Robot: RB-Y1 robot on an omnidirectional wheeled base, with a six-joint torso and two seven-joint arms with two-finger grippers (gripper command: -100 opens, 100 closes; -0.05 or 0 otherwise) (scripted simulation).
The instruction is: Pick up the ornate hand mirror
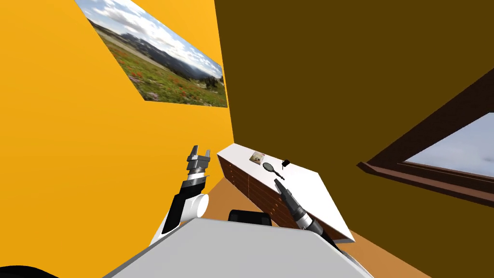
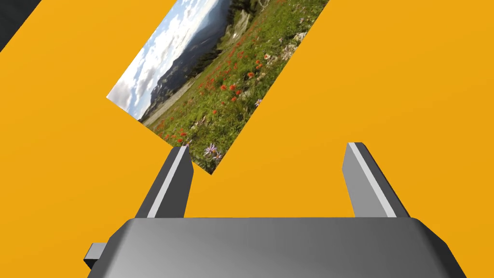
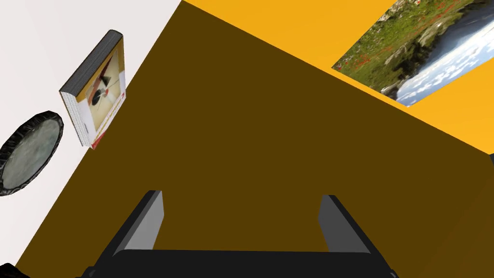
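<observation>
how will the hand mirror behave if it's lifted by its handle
Probably rigid: the hand mirror shows a dark frame round a glassy face, so likely fragile. Its round head likely outweighs the thin handle, so it may tip head-down. Lying flat on the dresser top, it should slide rather than roll.

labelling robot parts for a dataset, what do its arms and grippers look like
Both have two thin, blade-like fingers on a boxy body. The left gripper is mid grey with paler finger edges; the right gripper looks darker, nearly black. The left arm is black with a white joint and silvery wrist ring; the right arm is dark with a pale band.
</observation>
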